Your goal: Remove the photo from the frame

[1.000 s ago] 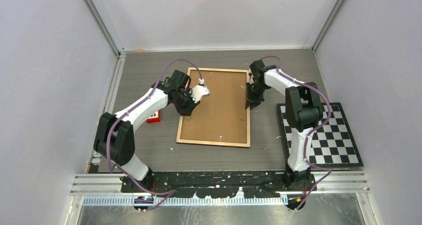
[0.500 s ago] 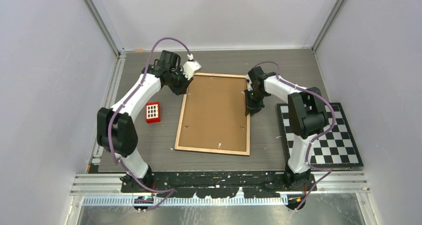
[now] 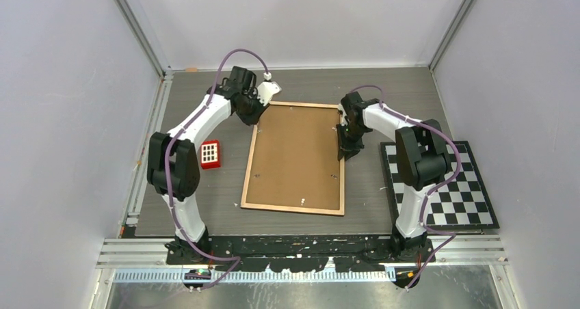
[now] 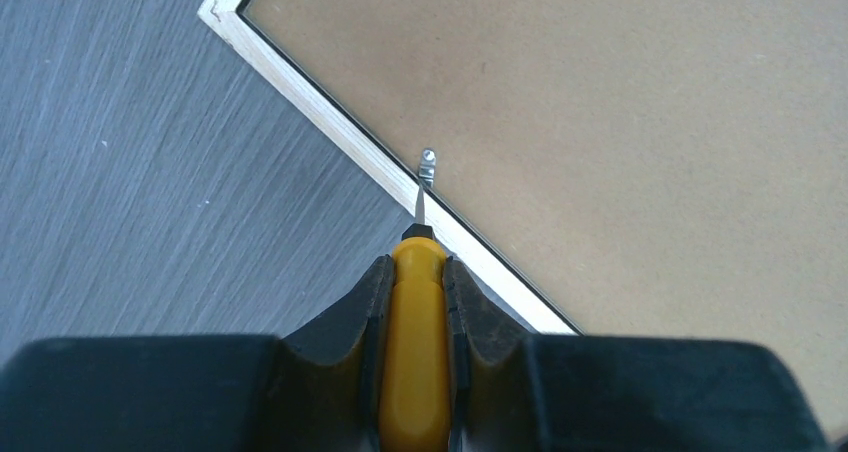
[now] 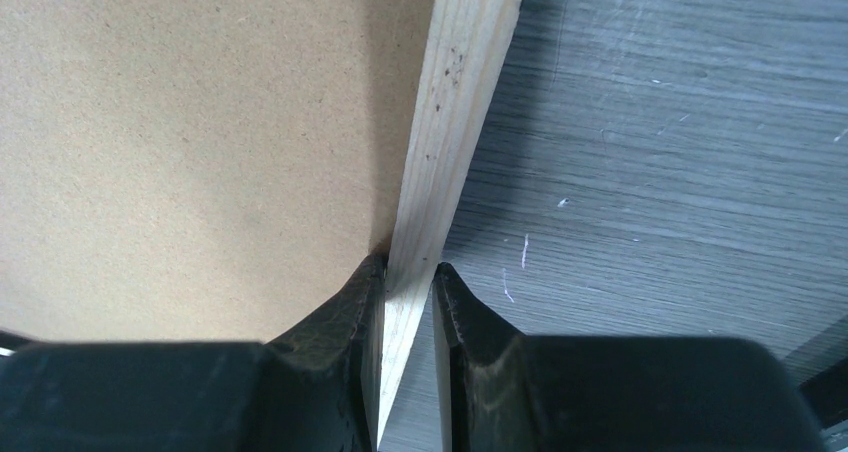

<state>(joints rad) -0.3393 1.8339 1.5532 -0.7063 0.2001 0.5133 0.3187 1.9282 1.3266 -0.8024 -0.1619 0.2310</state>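
2 arms (image 3: 200, 122) white w/ black joints, purple cable (image 3: 238, 50) along each; fingers (image 4: 350, 322) black plastic

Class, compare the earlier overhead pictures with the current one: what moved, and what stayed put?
The left gripper, shut on a yellow-handled tool, swung from mid-left of the frame to its far-left corner; the frame slid slightly nearer. The right gripper stays clamped on the frame's right rim; the checkerboard is unmoved.

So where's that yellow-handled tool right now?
In the left wrist view, the yellow-handled tool is clamped in the left gripper, its thin tip over the light wood edge of the frame, just short of a small metal tab.
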